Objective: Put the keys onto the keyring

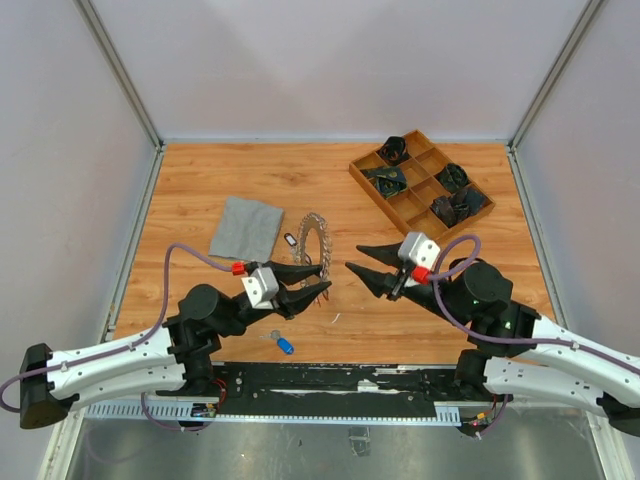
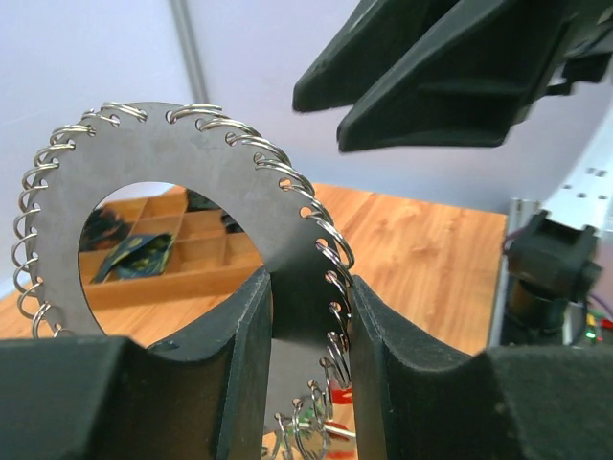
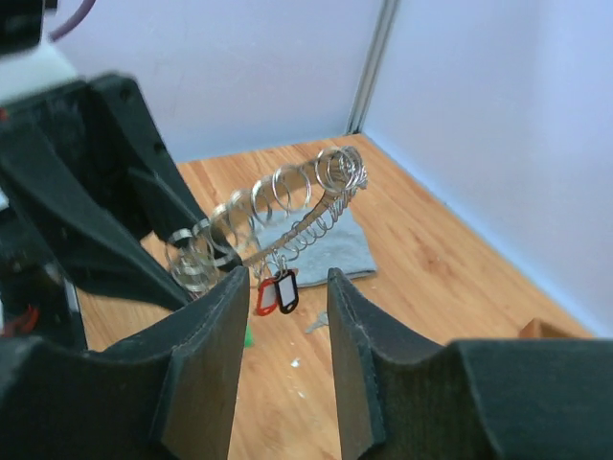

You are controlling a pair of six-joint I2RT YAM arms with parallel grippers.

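Above the table [image 1: 200, 180], the left hand [image 2: 311, 321] pinches the keyring [image 2: 287, 206].

Wooden table [image 1: 200, 180] with grey cloth [image 1: 246, 228], divided wooden tray [image 1: 408, 207] and blue-tagged key [image 1: 284, 345]

Bright, even light with soft shadows; the keyring [image 2: 192, 144] glints faintly along its edge.

No legible txt, seemingly.
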